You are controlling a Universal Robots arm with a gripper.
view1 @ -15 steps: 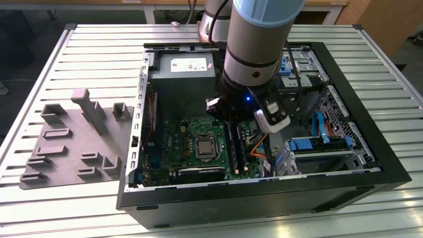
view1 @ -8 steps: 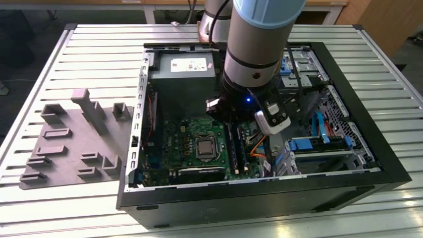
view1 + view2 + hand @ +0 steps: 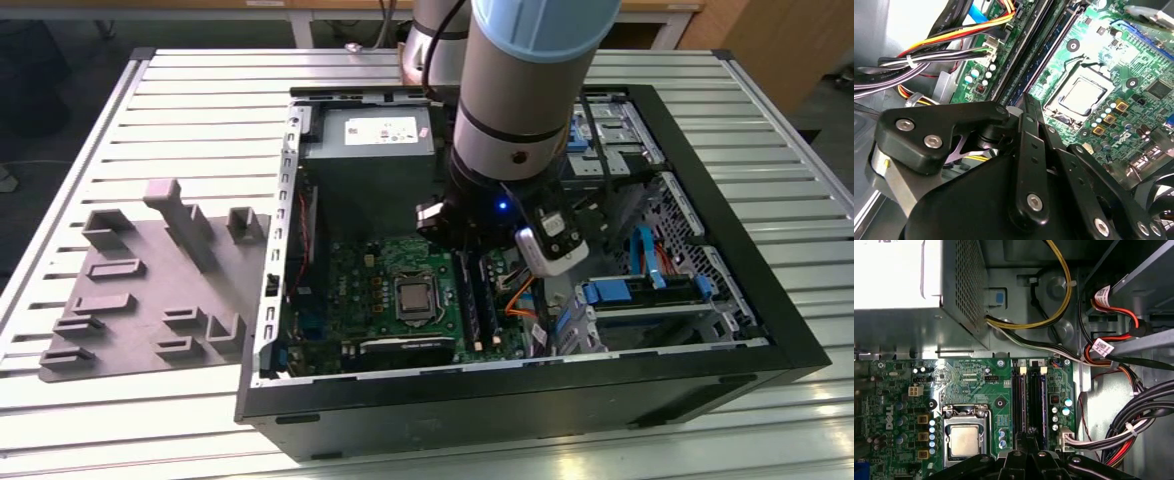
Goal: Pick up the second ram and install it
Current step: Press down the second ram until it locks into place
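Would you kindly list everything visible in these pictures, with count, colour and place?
Table: one, pale slatted metal, under everything.
Tray: one, grey, upright blocks, on the table at the exterior view's left.
Case: one, black, open, beside the tray.
Motherboard: one, green, on the case floor.
Processor: one, silver, in its socket on the motherboard.
RAM slots: black rails with dark blue-green sticks, beside the processor; count unclear.
Power supply: one, grey, at the case's far end.
Cables: many, red, yellow, black, white, beside the motherboard.
Arm: one, silver and blue, reaching into the case.
Hand: one, black, at the RAM slots.
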